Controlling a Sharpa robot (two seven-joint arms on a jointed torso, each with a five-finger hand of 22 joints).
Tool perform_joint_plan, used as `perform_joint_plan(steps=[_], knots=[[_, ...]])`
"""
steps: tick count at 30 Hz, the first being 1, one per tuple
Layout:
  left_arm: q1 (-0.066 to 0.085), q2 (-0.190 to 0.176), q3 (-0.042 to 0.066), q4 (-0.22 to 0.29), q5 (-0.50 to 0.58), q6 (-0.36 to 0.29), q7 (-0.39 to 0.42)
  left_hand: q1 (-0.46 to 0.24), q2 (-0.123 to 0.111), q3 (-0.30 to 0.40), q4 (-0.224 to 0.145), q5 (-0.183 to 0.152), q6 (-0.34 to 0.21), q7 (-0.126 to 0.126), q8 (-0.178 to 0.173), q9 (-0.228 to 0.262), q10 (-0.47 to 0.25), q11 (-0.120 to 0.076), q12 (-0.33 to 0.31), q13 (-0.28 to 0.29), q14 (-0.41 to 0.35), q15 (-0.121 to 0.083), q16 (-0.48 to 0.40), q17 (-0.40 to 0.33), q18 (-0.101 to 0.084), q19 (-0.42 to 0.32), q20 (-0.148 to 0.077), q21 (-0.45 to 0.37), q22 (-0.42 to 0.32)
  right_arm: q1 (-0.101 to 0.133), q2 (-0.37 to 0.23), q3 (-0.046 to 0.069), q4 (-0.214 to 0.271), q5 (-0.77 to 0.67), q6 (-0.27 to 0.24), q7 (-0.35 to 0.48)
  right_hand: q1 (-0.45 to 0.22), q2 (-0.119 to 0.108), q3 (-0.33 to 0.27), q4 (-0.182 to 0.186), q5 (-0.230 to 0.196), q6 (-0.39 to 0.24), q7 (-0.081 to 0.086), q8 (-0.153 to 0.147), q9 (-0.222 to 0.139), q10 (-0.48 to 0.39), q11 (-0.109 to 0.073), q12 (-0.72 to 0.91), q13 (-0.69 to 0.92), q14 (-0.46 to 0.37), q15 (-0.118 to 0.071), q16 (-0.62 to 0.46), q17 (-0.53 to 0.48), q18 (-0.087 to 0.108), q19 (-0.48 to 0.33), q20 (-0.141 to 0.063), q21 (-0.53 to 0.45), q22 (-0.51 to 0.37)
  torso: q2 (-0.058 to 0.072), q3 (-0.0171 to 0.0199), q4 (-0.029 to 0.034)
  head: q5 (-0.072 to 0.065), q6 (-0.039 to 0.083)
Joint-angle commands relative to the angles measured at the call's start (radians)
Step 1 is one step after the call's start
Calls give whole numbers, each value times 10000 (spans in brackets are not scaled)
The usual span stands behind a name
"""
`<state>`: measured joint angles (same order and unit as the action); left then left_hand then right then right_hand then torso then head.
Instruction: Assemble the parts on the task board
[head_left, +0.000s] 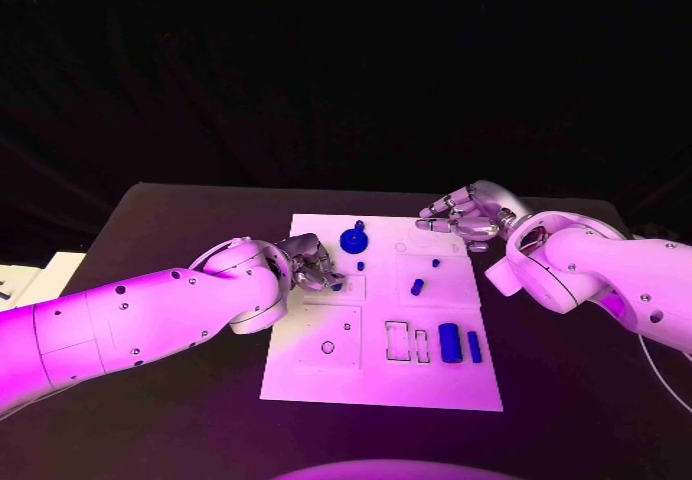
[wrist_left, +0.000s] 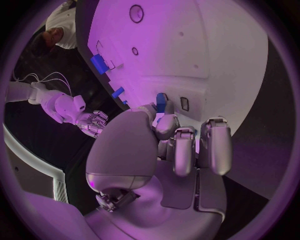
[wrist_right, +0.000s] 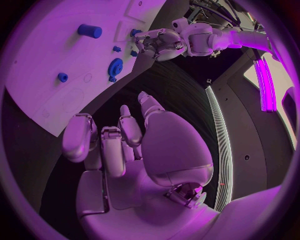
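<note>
The white task board (head_left: 382, 375) lies mid-table. My left hand (head_left: 310, 262) rests over its left middle and pinches a small blue part (wrist_left: 161, 102) between thumb and finger, just above the board near a small slot (wrist_left: 184, 103). A blue gear (head_left: 353, 240) stands at the far end, with small blue pegs (head_left: 436, 263) (head_left: 417, 287) nearer to me. At the near right, a blue cylinder (head_left: 450, 342) and a thin blue bar (head_left: 475, 346) sit beside empty rectangular slots (head_left: 398, 341). Hovering off the far right corner, my right hand (head_left: 464, 215) holds nothing, its fingers loosely bent.
Black table (head_left: 173, 220) surrounds the board on all sides. A round hole (head_left: 327, 347) marks the board's near left. The right wrist view shows the gear (wrist_right: 115, 66), the cylinder (wrist_right: 89, 31) and my left hand (wrist_right: 159, 44) across the board.
</note>
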<state>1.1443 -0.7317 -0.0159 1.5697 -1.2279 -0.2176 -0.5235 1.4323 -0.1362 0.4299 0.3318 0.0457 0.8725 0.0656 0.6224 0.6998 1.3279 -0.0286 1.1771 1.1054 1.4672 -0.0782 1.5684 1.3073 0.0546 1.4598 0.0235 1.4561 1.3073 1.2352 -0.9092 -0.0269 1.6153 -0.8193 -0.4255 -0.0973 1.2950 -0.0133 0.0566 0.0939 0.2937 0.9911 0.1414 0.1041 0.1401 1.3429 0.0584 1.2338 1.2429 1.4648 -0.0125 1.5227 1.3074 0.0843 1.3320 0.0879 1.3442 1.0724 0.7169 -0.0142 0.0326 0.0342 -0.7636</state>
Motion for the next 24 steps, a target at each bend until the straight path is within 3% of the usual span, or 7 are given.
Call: perform_joint_plan(steps=[1, 24], knots=[[-28, 40, -7, -72, -184, 225, -28, 0, 5, 1283, -1222, 21, 170, -227, 37, 91, 42, -4, -7, 10, 1036, -67, 24, 2635, -124, 103, 28, 53, 915, -9, 4, -1, 19, -13, 53, 112, -113, 6, -16, 35, -39, 16, 1, 29, 9, -47, -30, -40, -12, 849, -57, -70, 1750, 138, -23, -11, -46, -7, 0, 1, 5, -5, -27], [-43, -25, -3, 34, -171, 830, -218, -87, -55, 1438, -1254, 21, 181, -228, 55, 136, 68, -5, 17, 38, 1036, -68, 24, 2635, -123, 102, 27, 48, 914, -25, 3, -2, 12, -7, 121, 115, -116, 41, -18, 57, -42, 10, 2, 28, 10, -41, -29, -30, -4, 848, -57, -71, 1749, 140, -25, -10, -50, -13, -1, -2, 9, -49, -135]])
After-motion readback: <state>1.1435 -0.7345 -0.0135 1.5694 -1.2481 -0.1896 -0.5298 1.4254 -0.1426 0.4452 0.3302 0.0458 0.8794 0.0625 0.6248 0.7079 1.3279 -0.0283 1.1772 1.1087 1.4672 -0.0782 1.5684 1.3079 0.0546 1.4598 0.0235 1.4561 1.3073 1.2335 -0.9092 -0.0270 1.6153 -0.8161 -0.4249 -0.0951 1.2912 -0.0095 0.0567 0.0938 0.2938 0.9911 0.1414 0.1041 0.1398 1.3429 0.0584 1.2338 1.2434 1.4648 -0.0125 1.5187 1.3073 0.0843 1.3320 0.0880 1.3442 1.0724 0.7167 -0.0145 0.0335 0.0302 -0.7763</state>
